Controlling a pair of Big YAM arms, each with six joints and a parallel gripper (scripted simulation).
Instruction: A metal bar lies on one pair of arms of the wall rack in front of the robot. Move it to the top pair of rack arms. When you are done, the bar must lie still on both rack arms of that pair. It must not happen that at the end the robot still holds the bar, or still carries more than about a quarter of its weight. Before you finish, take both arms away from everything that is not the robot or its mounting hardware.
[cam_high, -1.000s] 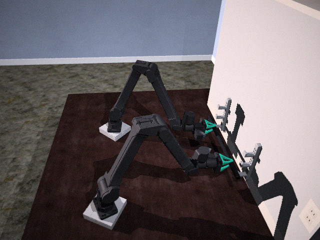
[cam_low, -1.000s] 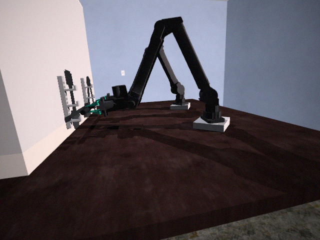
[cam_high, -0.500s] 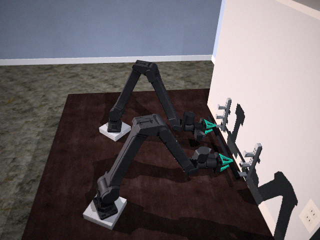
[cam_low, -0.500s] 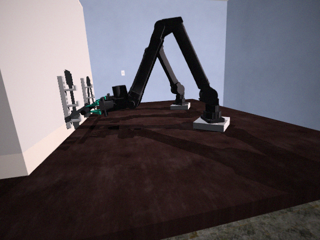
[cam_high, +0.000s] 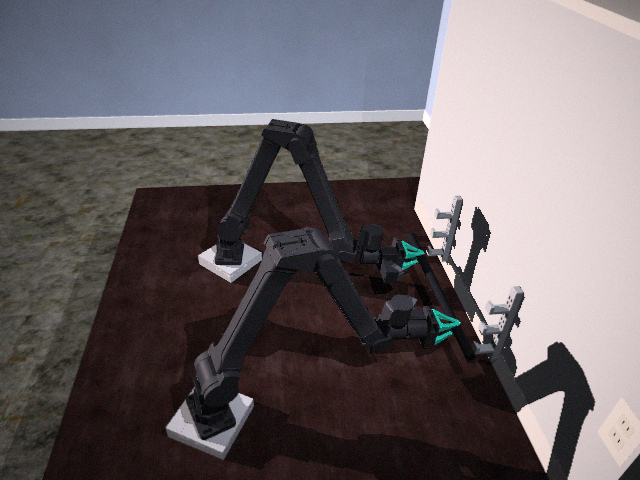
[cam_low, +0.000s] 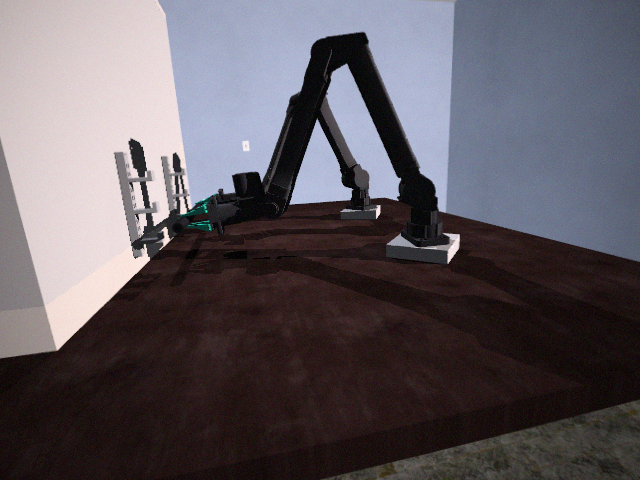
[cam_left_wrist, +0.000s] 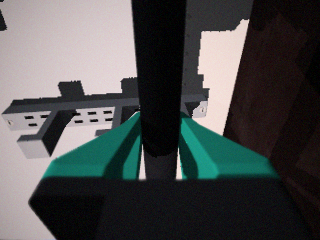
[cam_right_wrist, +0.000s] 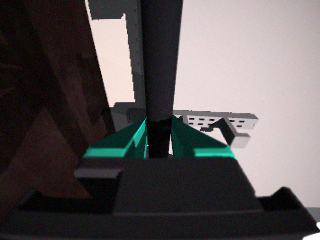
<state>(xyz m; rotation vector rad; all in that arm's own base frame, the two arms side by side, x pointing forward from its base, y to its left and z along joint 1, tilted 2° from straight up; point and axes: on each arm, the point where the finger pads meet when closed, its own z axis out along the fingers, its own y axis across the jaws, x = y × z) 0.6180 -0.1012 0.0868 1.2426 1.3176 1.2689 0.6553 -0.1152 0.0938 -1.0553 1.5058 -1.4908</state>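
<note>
The wall rack (cam_high: 509, 321) (cam_low: 123, 198) (cam_left_wrist: 75, 104) (cam_right_wrist: 215, 115) has three levels, and the task seems to be in its early middle part. The metal bar (cam_high: 436, 286) (cam_low: 179, 226) (cam_left_wrist: 160, 60) (cam_right_wrist: 161, 60) is at the robot's side of the rack, near the bottom rack arms (cam_high: 483, 347) (cam_low: 150, 236) and just in front of their tips. It looks to be taken out of its place there, but I cannot tell if it touches a tip.

The left gripper (cam_high: 421, 257) (cam_low: 184, 220) (cam_left_wrist: 160, 119) is closed on the bar near one post of the rack, and the right gripper (cam_high: 455, 329) (cam_right_wrist: 159, 119) is closed on it nearer to the other post. So, the grasping is done with both hands, and the pulling out from the rack is probably done or nearly done.

The rest is left. The bar must rise in front of the rack, past its middle level, then go in above the top rack arms (cam_high: 442, 212) (cam_low: 142, 178) (cam_left_wrist: 34, 146) (cam_right_wrist: 241, 139) and be lowered on both. After this, both grippers must release and go back from the rack. If one side rises faster, the bar could tilt and catch a middle arm.

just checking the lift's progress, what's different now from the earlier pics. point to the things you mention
The bar (cam_high: 436, 286) (cam_low: 179, 226) (cam_left_wrist: 159, 60) (cam_right_wrist: 161, 65) has moved slightly away from the wall, and both the left hand (cam_high: 416, 257) (cam_low: 193, 219) (cam_left_wrist: 160, 119) and right hand (cam_high: 449, 330) (cam_right_wrist: 159, 119) have drawn back with it. Nothing visibly let go. Both hands still grip the bar; the rack (cam_high: 454, 227) (cam_low: 124, 196) and arm bases stayed put.
</note>
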